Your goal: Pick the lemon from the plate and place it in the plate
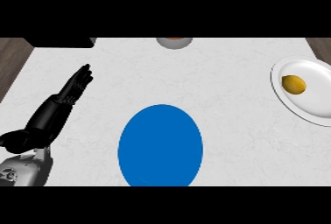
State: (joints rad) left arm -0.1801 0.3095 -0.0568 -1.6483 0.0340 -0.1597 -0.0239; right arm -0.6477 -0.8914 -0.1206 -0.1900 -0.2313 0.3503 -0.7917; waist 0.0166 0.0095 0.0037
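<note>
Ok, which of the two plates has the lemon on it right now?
The white plate at the view's right edge; the lemon lies on it. The blue plate in the middle carries no lemon.

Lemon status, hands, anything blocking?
Left hand open, resting at view's left; right hand not in view. Lemon on white plate, untouched. Nothing between it and blue plate.

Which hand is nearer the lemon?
Left is the only one showing: the left hand rests open far left on the counter, across the blue plate from the lemon on the white plate. The right hand is out of view.
</note>
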